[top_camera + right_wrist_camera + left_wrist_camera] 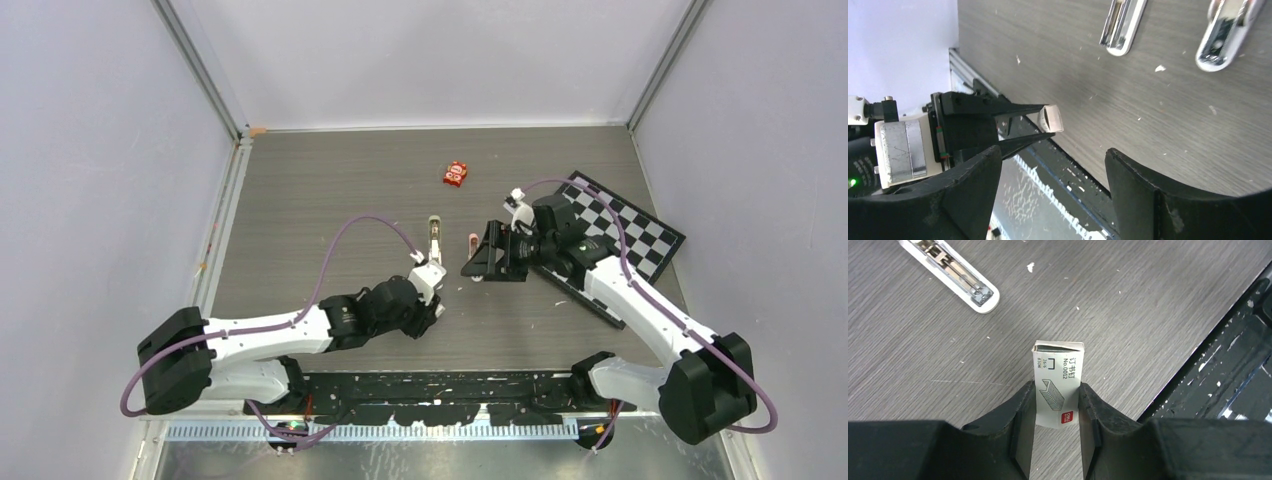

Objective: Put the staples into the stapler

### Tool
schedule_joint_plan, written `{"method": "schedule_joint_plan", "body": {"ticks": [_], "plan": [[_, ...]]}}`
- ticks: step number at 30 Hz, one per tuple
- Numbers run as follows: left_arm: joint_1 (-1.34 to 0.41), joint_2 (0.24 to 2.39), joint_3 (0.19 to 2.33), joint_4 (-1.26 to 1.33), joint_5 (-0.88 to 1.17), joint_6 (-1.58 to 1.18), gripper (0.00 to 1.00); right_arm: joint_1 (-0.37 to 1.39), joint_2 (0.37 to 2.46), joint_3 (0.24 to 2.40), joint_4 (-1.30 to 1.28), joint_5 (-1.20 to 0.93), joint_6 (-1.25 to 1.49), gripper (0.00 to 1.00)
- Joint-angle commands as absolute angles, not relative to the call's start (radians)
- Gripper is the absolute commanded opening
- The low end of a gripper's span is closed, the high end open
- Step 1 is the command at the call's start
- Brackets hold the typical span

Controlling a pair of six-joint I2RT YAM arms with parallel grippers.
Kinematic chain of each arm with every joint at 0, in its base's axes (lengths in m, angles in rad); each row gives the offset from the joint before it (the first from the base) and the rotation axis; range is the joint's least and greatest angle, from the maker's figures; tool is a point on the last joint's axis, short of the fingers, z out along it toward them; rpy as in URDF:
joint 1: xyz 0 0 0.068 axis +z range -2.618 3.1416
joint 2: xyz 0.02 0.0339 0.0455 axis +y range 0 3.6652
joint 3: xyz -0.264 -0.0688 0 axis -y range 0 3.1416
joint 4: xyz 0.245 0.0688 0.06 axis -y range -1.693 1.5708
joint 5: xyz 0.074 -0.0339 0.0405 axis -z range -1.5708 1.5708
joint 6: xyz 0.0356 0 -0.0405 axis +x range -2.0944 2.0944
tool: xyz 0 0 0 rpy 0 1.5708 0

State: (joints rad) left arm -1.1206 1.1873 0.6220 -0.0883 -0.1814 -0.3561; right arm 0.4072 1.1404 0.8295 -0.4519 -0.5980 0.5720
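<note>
Pinching: the left gripper [1057, 390] had its jaws closed on the two long sides of the box [1057, 362], a white card pack with a red mark. The box's front half stuck out past the fingertips.
Stapler: the stapler [950, 271] lay flat on the table [330, 180], opened, with its pale metal channel facing up. Neither gripper touched it.
Box to stapler: the box sat off the stapler's near end, on the arm-base side, with bare table between the two.
Staples: a grey edge showed at the box's far end; whether that was staples could not be told.
Right gripper: the right gripper [1052, 155] had its jaws spread wide with nothing held between them. It hung just right of the stapler's near end, its fingers pointing toward the box.
Pink piece: the pink piece [473, 241] lay just right of the stapler, roughly parallel and not touching, between it and the right gripper's body.
Packet: the red packet [456, 174] lay beyond the stapler's far end, slightly right and well apart.
Checkerboard: the checkerboard [640, 235] lay well right of the stapler, under the right arm.
Rail: a black rail [1228, 355] ran on the base side of the stapler, past the left gripper.
</note>
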Motion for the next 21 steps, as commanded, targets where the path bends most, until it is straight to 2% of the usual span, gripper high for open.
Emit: {"method": "schedule_joint_plan", "body": {"ticks": [1, 15, 21], "plan": [[-1.135, 1.180, 0.591, 0.080, -0.102, -0.226, 0.35, 0.408, 1.161, 0.795, -0.417, -0.765, 0.554, 0.79], [-1.137, 1.107, 0.514, 0.173, -0.007, -0.119, 0.39, 0.413, 1.234, 0.667, -0.247, -0.824, 0.674, 0.69], [-1.138, 1.096, 0.514, 0.156, -0.027, -0.106, 0.40, 0.444, 1.251, 0.654, -0.186, -0.804, 0.713, 0.66]]}}
